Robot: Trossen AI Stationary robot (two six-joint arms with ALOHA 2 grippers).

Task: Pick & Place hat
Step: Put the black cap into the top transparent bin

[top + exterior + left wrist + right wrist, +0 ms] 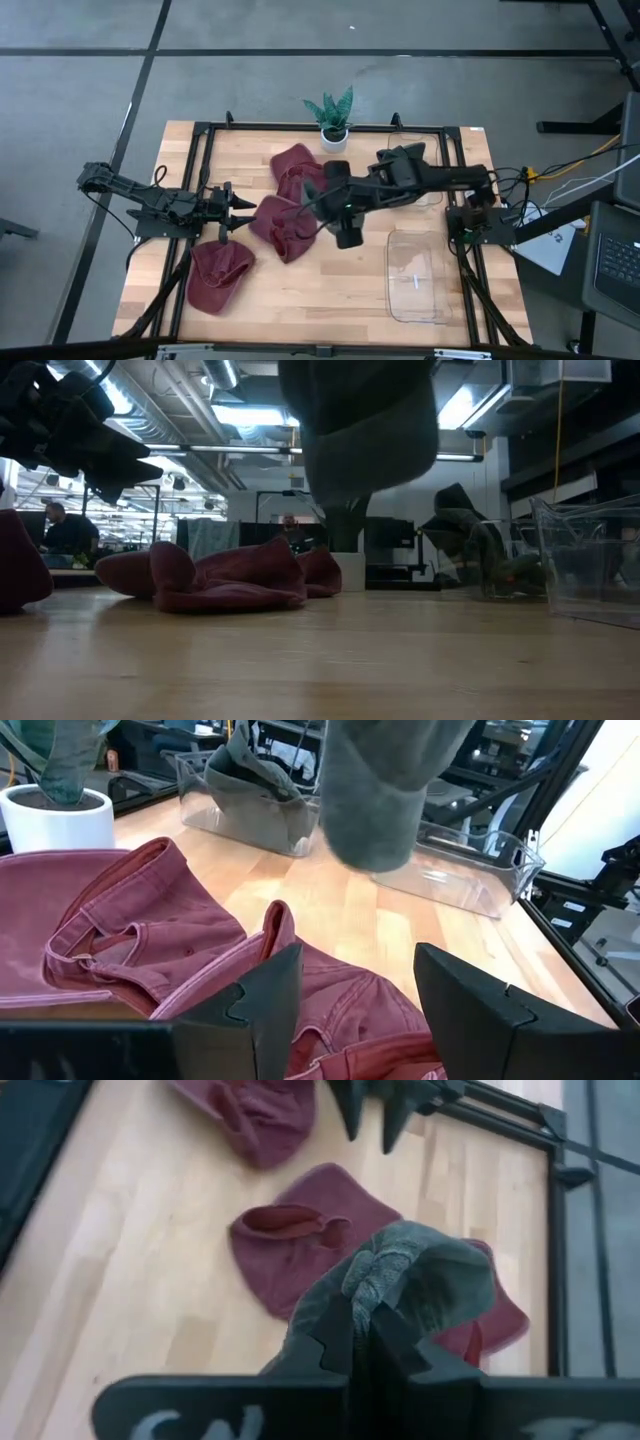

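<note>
From table height the hanging grey hat runs off the top, so the right claw gripping it goes unseen. The left claw is a dark blur. Something grey, perhaps another hat, sits in the clear bin.

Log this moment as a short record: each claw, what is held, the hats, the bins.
right claw: shut on the grey hat, held up above the table's middle
left claw: open, empty, low by the red hats on the left side
red hats: three on the wood, one near the plant, one in the middle, one at the front left
clear bin: front right, empty
second bin: behind it, already holds a grey hat
plant: back edge, upright
</note>
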